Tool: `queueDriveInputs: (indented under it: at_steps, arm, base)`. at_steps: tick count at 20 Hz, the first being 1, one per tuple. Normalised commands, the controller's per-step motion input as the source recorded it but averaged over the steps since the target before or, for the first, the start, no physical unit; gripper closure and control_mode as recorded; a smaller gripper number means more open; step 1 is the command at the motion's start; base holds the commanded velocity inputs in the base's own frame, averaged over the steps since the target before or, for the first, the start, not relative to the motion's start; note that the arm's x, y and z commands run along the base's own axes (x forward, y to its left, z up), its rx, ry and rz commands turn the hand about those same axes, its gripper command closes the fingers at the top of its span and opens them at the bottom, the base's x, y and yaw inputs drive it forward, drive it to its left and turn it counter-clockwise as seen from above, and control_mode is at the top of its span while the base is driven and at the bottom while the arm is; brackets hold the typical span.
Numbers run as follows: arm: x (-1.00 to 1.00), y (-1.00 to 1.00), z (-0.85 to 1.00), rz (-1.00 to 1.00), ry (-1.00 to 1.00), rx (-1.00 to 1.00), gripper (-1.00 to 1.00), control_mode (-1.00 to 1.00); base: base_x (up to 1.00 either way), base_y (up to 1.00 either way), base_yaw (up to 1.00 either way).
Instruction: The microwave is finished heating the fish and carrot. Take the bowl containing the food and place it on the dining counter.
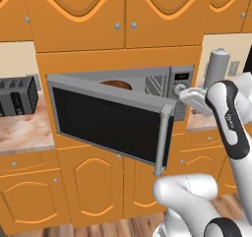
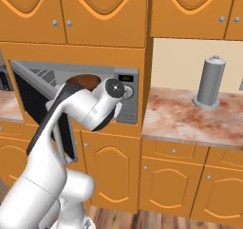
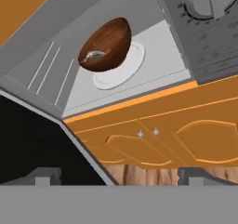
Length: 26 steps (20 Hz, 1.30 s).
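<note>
We see our end effector (image 3: 116, 175) spread wide and grasping nothing, just outside the microwave (image 1: 147, 86) with its door swung open, while the bowl (image 3: 106, 45) sits inside on the white turntable (image 3: 122, 69).

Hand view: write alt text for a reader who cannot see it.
A brown wooden bowl holding a small silvery fish sits on the white turntable inside the open microwave. Orange cabinet doors fill the space below.
</note>
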Motion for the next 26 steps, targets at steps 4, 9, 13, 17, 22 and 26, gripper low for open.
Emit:
queueDriveInputs:
  at_steps: [4, 9, 13, 17, 22, 26]
  arm:
    - [0.76, 0.02, -0.17, 0.00, 0.01, 0.00, -1.00, -1.00]
    - [0.35, 0.32, -0.14, 0.01, 0.00, 0.00, -1.00, -1.00]
    - [0.03, 0.62, -0.09, 0.03, 0.00, 0.00, -1.00, -1.00]
    - [0.00, 0.70, -0.04, 0.08, 0.00, 0.00, -1.00, -1.00]
    - [-0.27, 0.60, 0.00, 0.20, 0.00, 0.00, -1.00, -1.00]
    - [-0.91, 0.56, 0.00, 0.41, 0.00, 0.00, -1.00, -1.00]
  base:
    - [0.00, 0.00, 0.00]
    - [0.00, 0.00, 0.00]
    - [0.00, 0.00, 0.00]
    - [0.00, 0.00, 0.00]
    - [0.00, 0.00, 0.00]
    - [0.00, 0.00, 0.00]
